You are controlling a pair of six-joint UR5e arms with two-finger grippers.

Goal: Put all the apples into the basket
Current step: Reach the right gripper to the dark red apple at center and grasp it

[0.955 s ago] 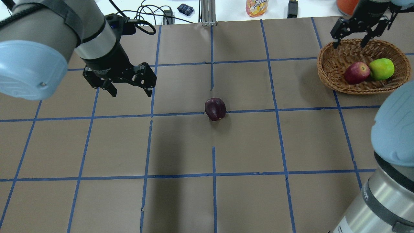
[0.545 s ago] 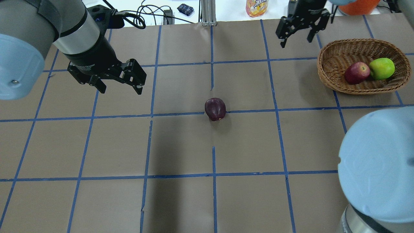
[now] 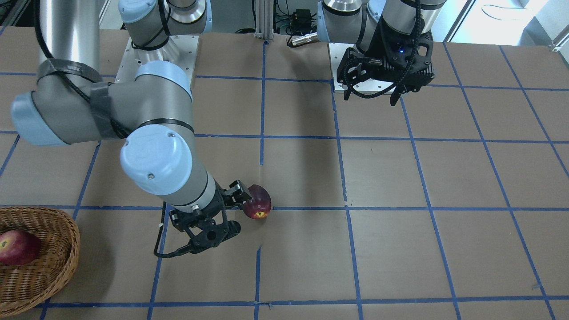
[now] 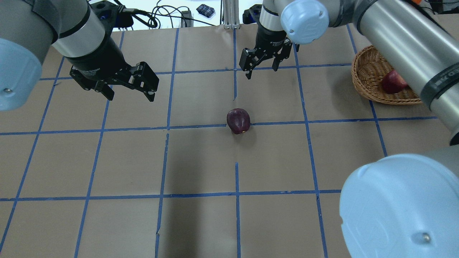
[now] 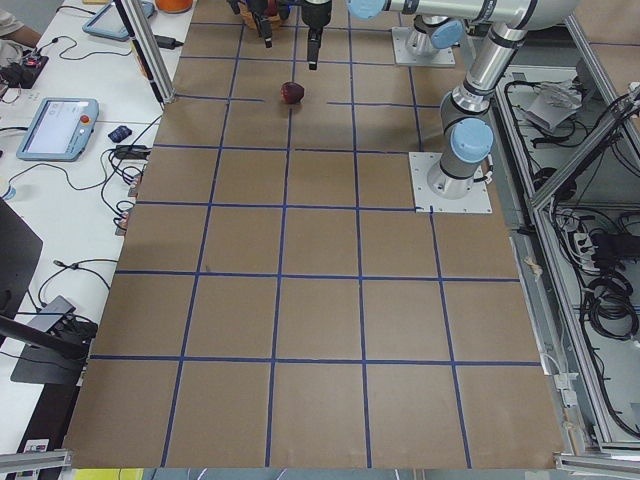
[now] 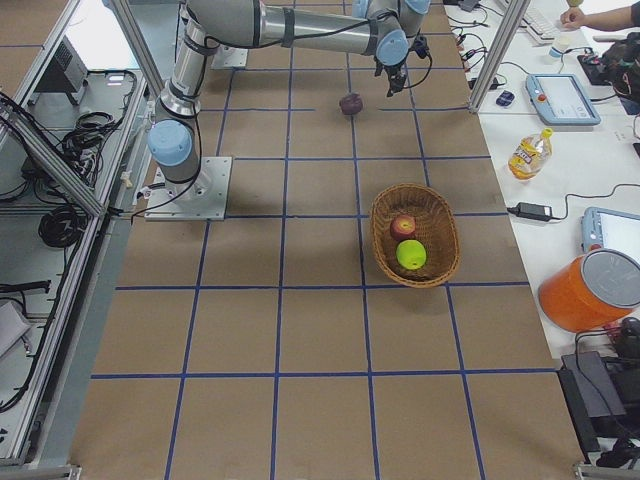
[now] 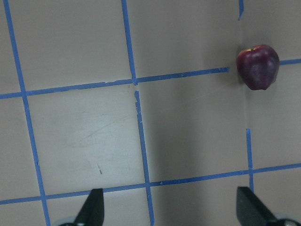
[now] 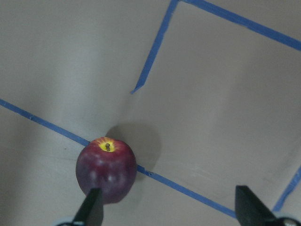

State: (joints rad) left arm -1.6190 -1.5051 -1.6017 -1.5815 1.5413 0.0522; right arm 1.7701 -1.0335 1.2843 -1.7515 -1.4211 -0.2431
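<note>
The maroon apple (image 4: 238, 120) sits on a blue tape line (image 4: 200, 125) on the table (image 4: 200, 161), my right gripper (image 4: 261, 71) hanging near it, jaws spread and empty, and the left gripper (image 4: 131, 96) likewise, well apart. My right arm (image 4: 401, 39) hides half the basket (image 4: 362, 77) overhead — 1 red apple (image 4: 390, 83) peeks out, and the green apple (image 6: 411, 254) shows only from the right side

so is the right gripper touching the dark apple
Apart. The overhead view shows bare table between the open right gripper and the dark apple. In the right wrist view the apple looks some way off.
</note>
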